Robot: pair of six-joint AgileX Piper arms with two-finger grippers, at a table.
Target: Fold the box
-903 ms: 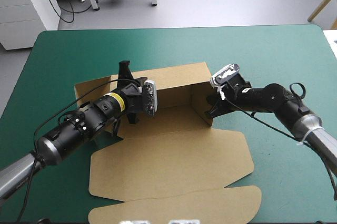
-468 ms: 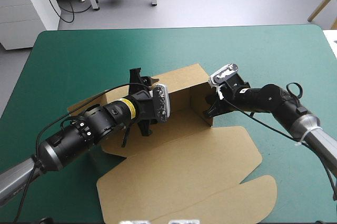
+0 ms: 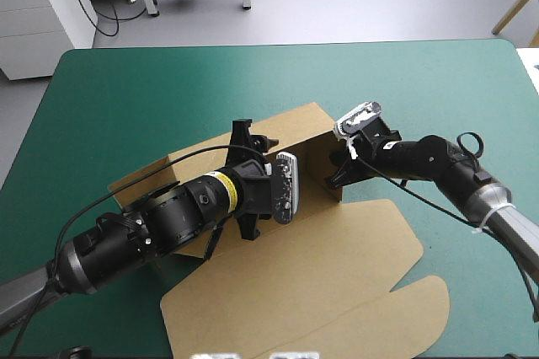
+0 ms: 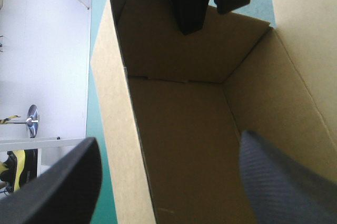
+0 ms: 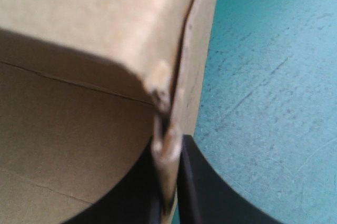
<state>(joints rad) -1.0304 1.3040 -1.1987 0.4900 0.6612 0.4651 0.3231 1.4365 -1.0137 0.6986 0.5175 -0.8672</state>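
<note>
The brown box (image 3: 295, 292) lies near the table's middle, its lid flat toward the front edge. Its back wall (image 3: 286, 127) and right wall (image 3: 324, 161) stand raised. My right gripper (image 3: 339, 172) is shut on the right wall's upper edge near the corner; in the right wrist view the board (image 5: 167, 129) is pinched between the black fingers (image 5: 200, 182). My left gripper (image 3: 271, 147) hangs open over the box's inside. In the left wrist view it (image 4: 168, 145) straddles the back wall (image 4: 121, 129), one finger outside, one inside, looking toward the right gripper (image 4: 192, 3).
The teal-green cover (image 3: 126, 81) surrounds the box on all sides. A side flap (image 3: 139, 178) lies low at the box's left end. A white cabinet (image 3: 42, 13) stands beyond the table's far left corner.
My left arm has moved right along the box, from its left end to over the inside. The box has turned, its lid swinging right. The right gripper kept its hold.
</note>
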